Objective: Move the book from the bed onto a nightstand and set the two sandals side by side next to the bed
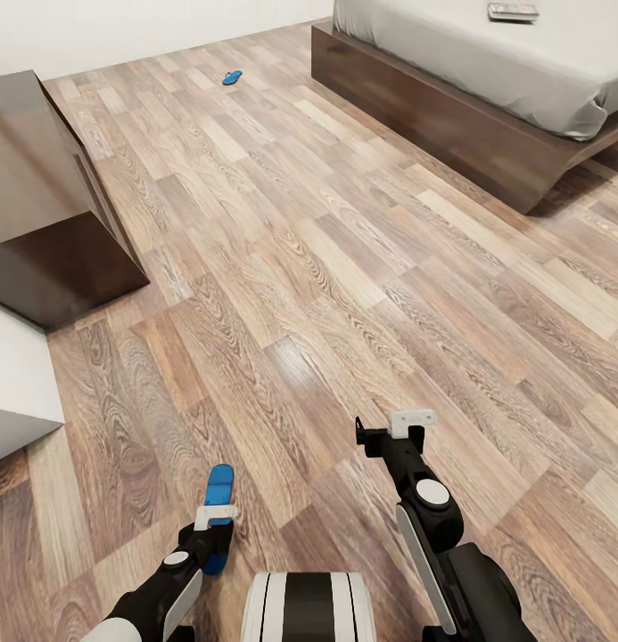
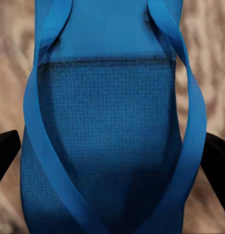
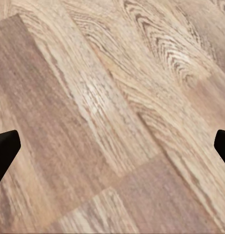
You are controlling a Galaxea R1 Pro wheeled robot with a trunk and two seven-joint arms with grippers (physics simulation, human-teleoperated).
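One blue sandal point(image 1: 219, 486) lies on the wood floor close in front of me. My left gripper point(image 1: 215, 542) hangs over its near half. In the left wrist view this sandal point(image 2: 107, 122) lies between the two black fingertips point(image 2: 5, 153), which stand apart on either side of it, so the left gripper point(image 2: 112, 156) is open. The other sandal point(image 1: 232, 78) lies far off near the white wall. The book point(image 1: 514, 11) rests on the grey mattress of the bed point(image 1: 451, 116). My right gripper point(image 1: 391, 439) is open over bare floor, its fingertips point(image 3: 5, 151) wide apart.
A dark-brown cabinet point(image 1: 50, 178) with a glossy top stands at the left; I cannot tell whether it is a nightstand. A white block point(image 1: 14, 392) sits just in front of it. Open plank floor point(image 1: 344, 267) stretches between me and the bed.
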